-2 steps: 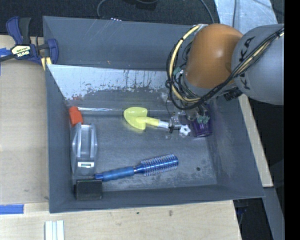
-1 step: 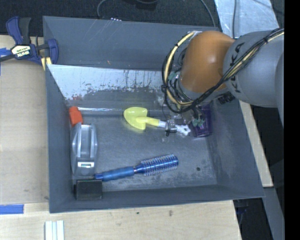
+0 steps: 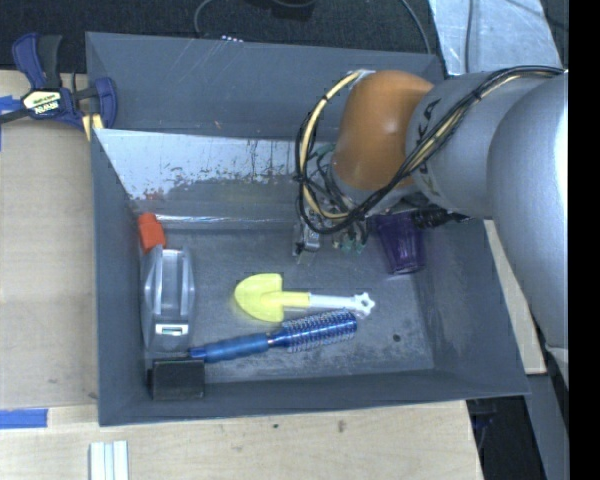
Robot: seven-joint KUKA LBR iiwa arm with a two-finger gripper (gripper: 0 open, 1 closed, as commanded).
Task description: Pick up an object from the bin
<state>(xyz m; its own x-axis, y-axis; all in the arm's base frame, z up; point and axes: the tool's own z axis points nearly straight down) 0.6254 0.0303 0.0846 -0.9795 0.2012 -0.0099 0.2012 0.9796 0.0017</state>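
Logged: grey metal bin. Reaching in from the right: arm with orange cover and looped cables, wrist low over the rear middle of the floor. Below the cover, gripper — apart or together, cannot tell; nothing seen held. Along the left wall: clear bottle, lying flat. At the front: blue brush, lying slantwise. Just behind it: yellow scoop with white handle. Nearest the gripper: purple cup — just beside it on the right, partly under the arm. Front-left corner: black block, just beside the brush handle's end. At the bottle's rear end: orange cap.
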